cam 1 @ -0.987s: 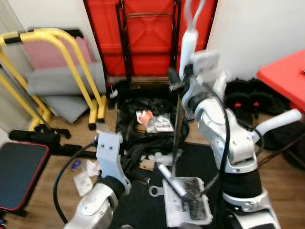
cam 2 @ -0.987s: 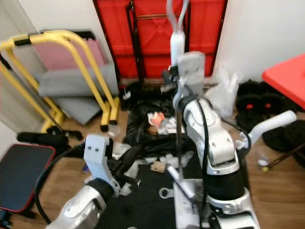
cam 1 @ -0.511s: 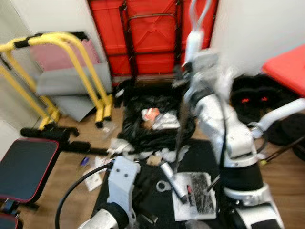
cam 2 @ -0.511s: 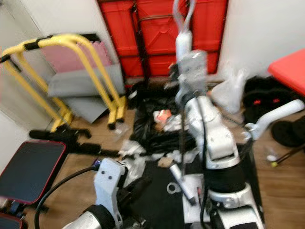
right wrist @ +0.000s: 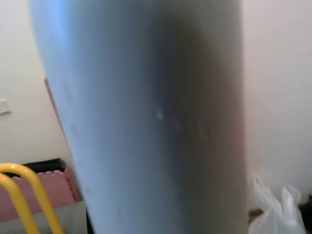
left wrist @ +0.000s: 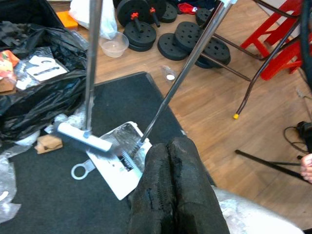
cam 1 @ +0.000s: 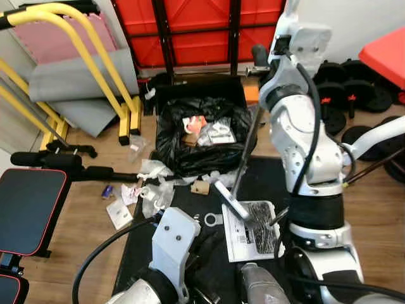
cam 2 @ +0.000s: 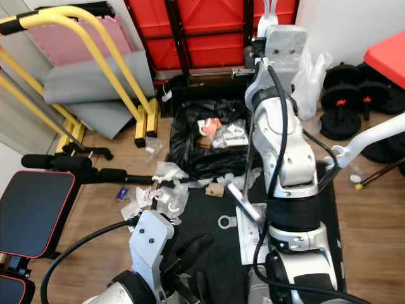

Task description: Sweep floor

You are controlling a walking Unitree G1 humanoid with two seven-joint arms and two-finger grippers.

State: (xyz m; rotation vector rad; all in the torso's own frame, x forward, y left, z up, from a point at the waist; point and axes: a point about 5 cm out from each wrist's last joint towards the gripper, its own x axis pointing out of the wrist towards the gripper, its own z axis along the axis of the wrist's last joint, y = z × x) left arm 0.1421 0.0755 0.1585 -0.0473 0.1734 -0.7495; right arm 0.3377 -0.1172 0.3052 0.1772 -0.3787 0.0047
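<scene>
While my right gripper (cam 1: pixel 258 56) is up high, closed around the broom handle (cam 1: pixel 245 149), the broom head (cam 1: pixel 229 201) rests by the white dustpan (cam 1: pixel 252 231) on the black mat (cam 1: pixel 190 253). My left gripper (left wrist: pixel 171 190) is down low with its fingers pressed together, holding nothing. Scraps of trash (cam 1: pixel 152 190) lie on the wood floor (cam 1: pixel 82 221) beside a black bag (cam 1: pixel 193 142).

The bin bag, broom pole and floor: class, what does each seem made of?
Bin bag: thin glossy black plastic, judging by its crinkled, shiny folds. Broom pole: probably metal, being slim, grey and reflective. Floor: wood or wood-look laminate, with visible plank lines.
</scene>
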